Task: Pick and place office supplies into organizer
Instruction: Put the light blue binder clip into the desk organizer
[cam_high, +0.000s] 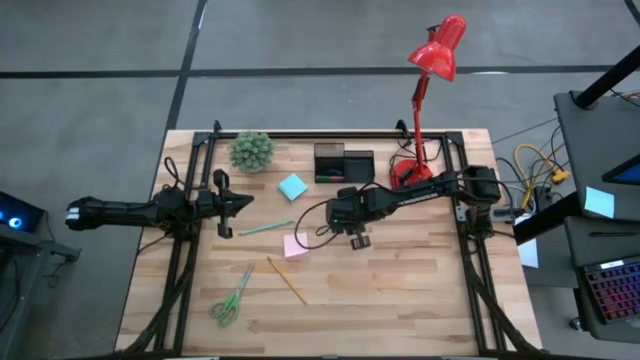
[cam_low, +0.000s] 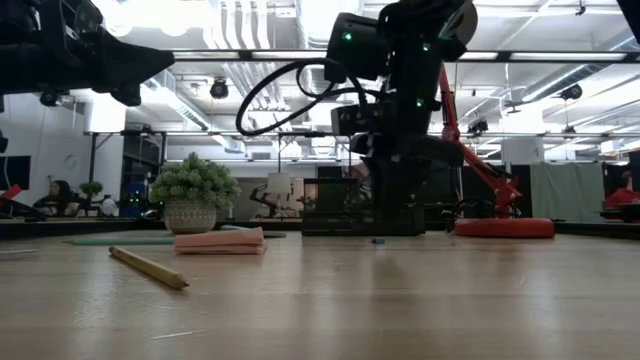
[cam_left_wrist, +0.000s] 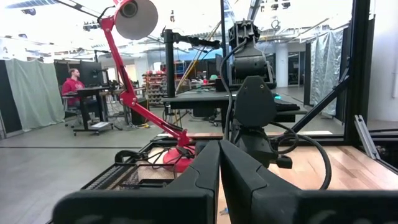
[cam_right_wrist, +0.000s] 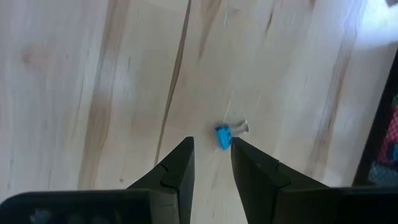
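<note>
My right gripper (cam_high: 358, 240) points down at mid-table, its fingers a little apart and empty (cam_right_wrist: 211, 146). A tiny blue piece (cam_right_wrist: 222, 137) lies on the wood just beyond the fingertips, and it also shows in the low view (cam_low: 378, 240). The black organizer (cam_high: 343, 163) stands at the far side. A light-blue sticky pad (cam_high: 292, 187), a pink pad (cam_high: 296, 245), a teal pen (cam_high: 265, 228), a yellow pencil (cam_high: 287, 280) and green scissors (cam_high: 232, 298) lie flat on the table. My left gripper (cam_high: 240, 200) hovers shut at the left (cam_left_wrist: 219, 152).
A small potted plant (cam_high: 251, 151) stands at the far left. A red desk lamp (cam_high: 420, 170) has its base to the right of the organizer. A black frame runs round the table's edges (cam_high: 330, 134). Bare wood lies at the near right (cam_high: 420, 300).
</note>
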